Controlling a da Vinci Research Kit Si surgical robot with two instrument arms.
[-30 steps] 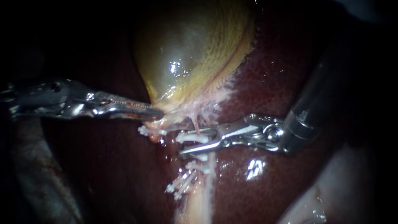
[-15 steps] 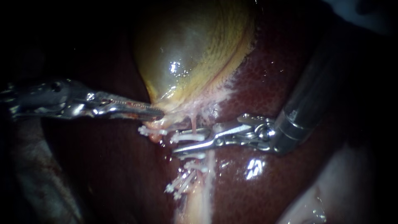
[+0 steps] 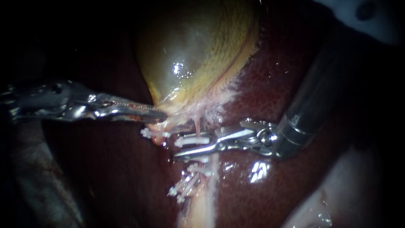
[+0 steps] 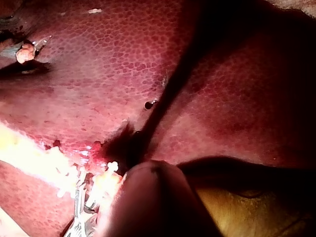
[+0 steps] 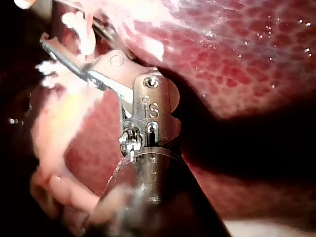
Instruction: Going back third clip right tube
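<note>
The yellow-green gallbladder (image 3: 190, 55) lies on the dark red liver (image 3: 261, 80). My left instrument (image 3: 162, 114) comes in from the left, its jaws shut on the tissue at the gallbladder's neck. My right instrument (image 3: 177, 147) reaches in from the upper right with a white clip (image 3: 192, 139) between its open jaws. A thin pink tube (image 3: 197, 126) runs down from the neck and passes between those jaws. In the right wrist view the white clip (image 5: 81, 37) sits on the thin tube, beside the right instrument's open jaws. The left wrist view hides the left instrument's jaws behind its own dark shaft (image 4: 153, 197).
Several white clips (image 3: 187, 183) sit lower on the pale tube strand (image 3: 206, 198), and another clip (image 3: 147, 133) lies below the left instrument's tip. Wet liver surface (image 3: 259, 171) glistens under the right instrument's wrist. A pale object (image 3: 363, 17) shows at the upper right edge.
My right instrument has slid leftward across the tube, and its jaws are still open around the clip. The left instrument and the gallbladder have held still.
</note>
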